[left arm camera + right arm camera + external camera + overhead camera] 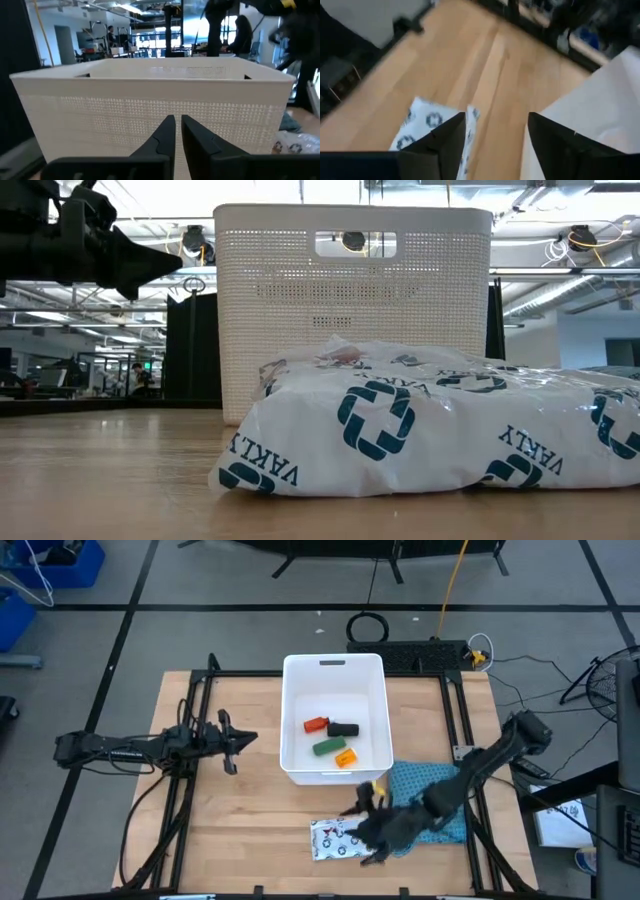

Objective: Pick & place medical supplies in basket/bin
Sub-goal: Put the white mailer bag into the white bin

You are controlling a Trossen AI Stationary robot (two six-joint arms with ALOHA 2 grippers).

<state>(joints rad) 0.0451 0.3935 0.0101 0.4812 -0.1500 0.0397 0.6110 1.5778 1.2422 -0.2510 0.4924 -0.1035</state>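
Observation:
The white bin [300,755] stands mid-table; a red-orange piece [316,724], a black one [344,729], a green one [326,747] and an orange one [346,757] lie on its floor. The flat white pouch [335,838] with dark print lies flat on the wood near the table's near edge, in front of the bin [350,310]. My right gripper [368,830] hangs open above the pouch's right end; the pouch [427,125] shows past one finger. My left gripper [240,740] waits shut, left of the bin, pointing at its wall [150,100].
A teal-blue cloth [430,800] lies on the table's right side, under my right arm, between the bin and the right edge. Bare wood lies left of the pouch and left of the bin. Black frame rails run along both table sides.

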